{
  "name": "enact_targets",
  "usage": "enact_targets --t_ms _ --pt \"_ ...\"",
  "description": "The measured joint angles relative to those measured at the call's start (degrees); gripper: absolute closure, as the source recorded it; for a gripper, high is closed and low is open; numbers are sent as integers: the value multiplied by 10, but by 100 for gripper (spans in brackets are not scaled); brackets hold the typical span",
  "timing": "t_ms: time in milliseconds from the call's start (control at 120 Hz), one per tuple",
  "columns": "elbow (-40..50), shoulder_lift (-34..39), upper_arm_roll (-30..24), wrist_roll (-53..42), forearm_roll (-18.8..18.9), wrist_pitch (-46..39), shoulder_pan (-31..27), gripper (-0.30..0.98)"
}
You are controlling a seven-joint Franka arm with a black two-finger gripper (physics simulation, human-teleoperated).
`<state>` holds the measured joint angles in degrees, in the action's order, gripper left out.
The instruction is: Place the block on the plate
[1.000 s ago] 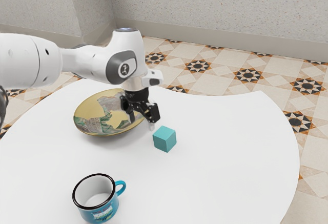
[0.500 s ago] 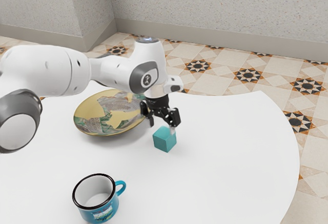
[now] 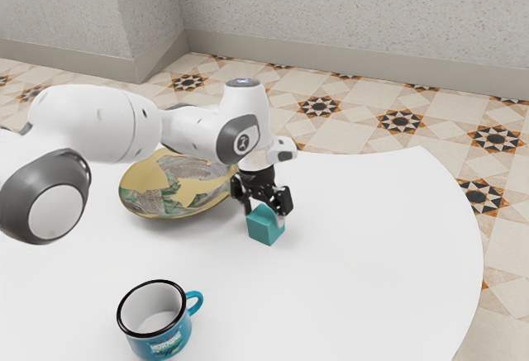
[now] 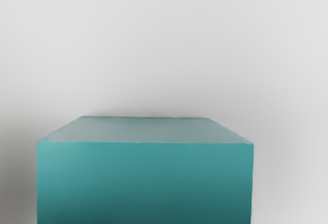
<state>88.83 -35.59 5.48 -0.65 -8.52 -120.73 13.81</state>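
My gripper (image 3: 264, 216) has come down with fingers spread about the block (image 3: 264, 227), well inside the table (image 3: 372, 270)'s curved edge, so gripping likely comes next.

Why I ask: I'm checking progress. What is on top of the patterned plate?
On the patterned plate, I see painted decoration and nothing else; the far part behind the robot arm is covered.

Rounded white arm (image 3: 95, 123), black end effector (image 3: 264, 216)

A hand could pass between the plate (image 3: 157, 181) and mug (image 3: 160, 344).
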Motion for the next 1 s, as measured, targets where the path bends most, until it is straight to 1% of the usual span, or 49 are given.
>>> enact_targets --t_ms 167,317,450,758,1000 --pt "0 -9 -2 -2 0 -10 -3 0" --pt "1 -13 -2 -4 1 -14 -3 9" --pt "0 -15 -2 -5 17 -16 -3 16" --pt "-1 -18 -4 -5 31 -17 -2 26" --pt "-1 -14 -4 -4 33 -18 0 28"
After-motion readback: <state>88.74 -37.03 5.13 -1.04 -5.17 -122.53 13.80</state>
